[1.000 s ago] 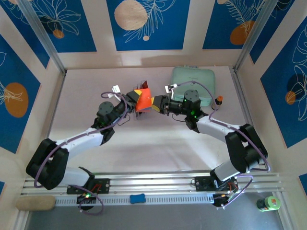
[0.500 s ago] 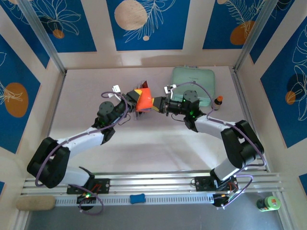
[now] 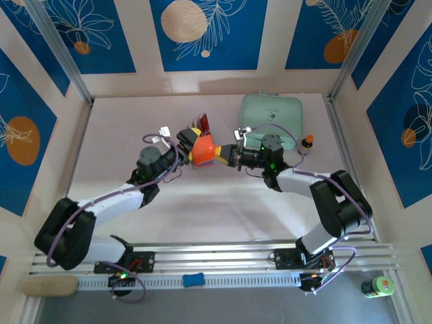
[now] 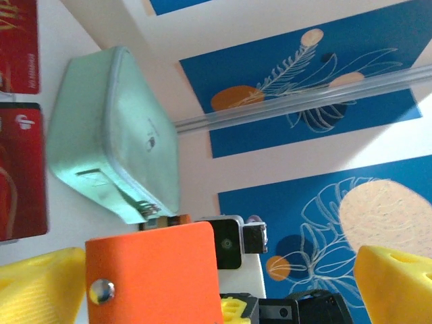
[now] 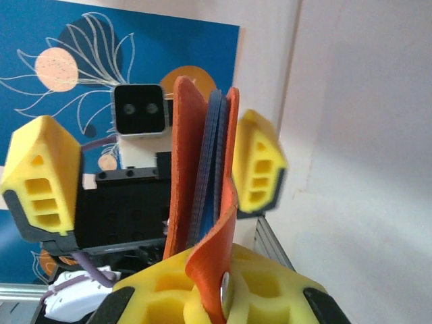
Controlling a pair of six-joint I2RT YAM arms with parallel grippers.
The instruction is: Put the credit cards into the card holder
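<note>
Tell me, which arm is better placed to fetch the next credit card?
Left. The left gripper is open and holds nothing, and red cards lie in its wrist view beside the mint-green case. The right gripper is shut on the card holder, so it is probably not free.

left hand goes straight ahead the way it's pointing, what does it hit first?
The orange card holder. It sits between the open fingers of the left hand, so the palm would likely meet it first; the gap is hard to judge. Just beyond is the right hand, shut on the holder.
</note>
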